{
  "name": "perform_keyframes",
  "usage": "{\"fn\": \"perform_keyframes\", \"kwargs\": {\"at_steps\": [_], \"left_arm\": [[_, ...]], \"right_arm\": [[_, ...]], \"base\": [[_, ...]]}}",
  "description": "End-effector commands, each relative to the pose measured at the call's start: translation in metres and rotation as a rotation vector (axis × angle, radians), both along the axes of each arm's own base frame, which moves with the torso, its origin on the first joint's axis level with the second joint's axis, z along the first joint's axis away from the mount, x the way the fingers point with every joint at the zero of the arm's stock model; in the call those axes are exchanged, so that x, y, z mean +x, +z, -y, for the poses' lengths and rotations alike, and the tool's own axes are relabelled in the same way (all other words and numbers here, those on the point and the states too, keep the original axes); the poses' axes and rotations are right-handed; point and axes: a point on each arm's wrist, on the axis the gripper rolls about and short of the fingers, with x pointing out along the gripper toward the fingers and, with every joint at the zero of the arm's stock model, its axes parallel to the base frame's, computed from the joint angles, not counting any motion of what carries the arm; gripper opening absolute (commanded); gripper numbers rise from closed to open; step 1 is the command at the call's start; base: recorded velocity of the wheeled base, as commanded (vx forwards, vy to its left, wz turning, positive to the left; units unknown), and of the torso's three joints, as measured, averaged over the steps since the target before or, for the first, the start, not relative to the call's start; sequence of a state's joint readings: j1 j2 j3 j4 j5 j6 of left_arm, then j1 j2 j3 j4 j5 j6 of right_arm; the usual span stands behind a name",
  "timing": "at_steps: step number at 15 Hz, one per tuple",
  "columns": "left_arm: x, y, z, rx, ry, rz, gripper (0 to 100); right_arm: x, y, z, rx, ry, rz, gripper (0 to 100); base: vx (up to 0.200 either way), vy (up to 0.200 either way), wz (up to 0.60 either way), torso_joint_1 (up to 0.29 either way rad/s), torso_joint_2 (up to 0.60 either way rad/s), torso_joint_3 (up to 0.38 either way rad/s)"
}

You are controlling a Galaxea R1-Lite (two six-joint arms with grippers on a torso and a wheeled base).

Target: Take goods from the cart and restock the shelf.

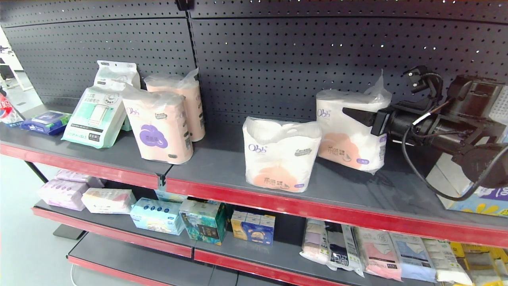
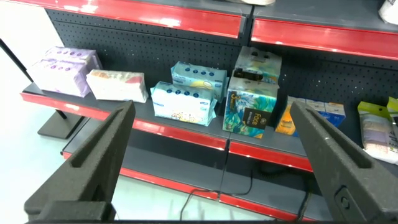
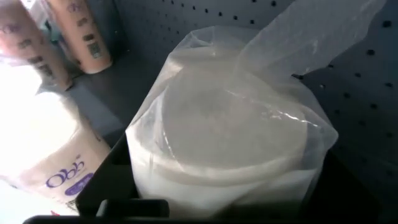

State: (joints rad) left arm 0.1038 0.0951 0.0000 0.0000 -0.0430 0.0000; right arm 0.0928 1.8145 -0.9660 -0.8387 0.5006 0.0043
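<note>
A white tissue pack (image 1: 349, 135) with a peach print stands on the grey top shelf (image 1: 222, 163) at the right, against the pegboard. My right gripper (image 1: 357, 117) is at its upper part; one dark finger lies across the pack's front. In the right wrist view the same tissue pack (image 3: 230, 137) sits between the spread fingers (image 3: 112, 186), and the gripper is closed on it. A matching second pack (image 1: 279, 157) stands near the shelf's front edge. My left gripper (image 2: 211, 162) hangs open and holds nothing, in front of the lower shelf.
Pink roll packs (image 1: 160, 127) and a green-white pouch (image 1: 97, 117) stand on the top shelf's left half. A box with a yellow print (image 1: 472, 194) is under my right arm. Boxed tissues (image 2: 186, 102) and a teal carton (image 2: 252, 99) line the lower shelf.
</note>
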Motion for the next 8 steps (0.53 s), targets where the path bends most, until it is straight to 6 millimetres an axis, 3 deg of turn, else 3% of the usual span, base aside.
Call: {"fn": "perform_keyframes", "kwargs": {"at_steps": [1, 8], "left_arm": [[0.0, 0.0, 0.0, 0.0, 0.001, -0.002, 100], [0.0, 0.0, 0.0, 0.0, 0.001, -0.002, 100]], "right_arm": [[0.01, -0.009, 0.001, 0.0, 0.025, -0.003, 0], [0.033, -0.019, 0.001, -0.01, 0.149, 0.054, 0]], "base": [[0.0, 0.0, 0.0, 0.0, 0.0, 0.0], [0.0, 0.0, 0.0, 0.0, 0.0, 0.0]]}}
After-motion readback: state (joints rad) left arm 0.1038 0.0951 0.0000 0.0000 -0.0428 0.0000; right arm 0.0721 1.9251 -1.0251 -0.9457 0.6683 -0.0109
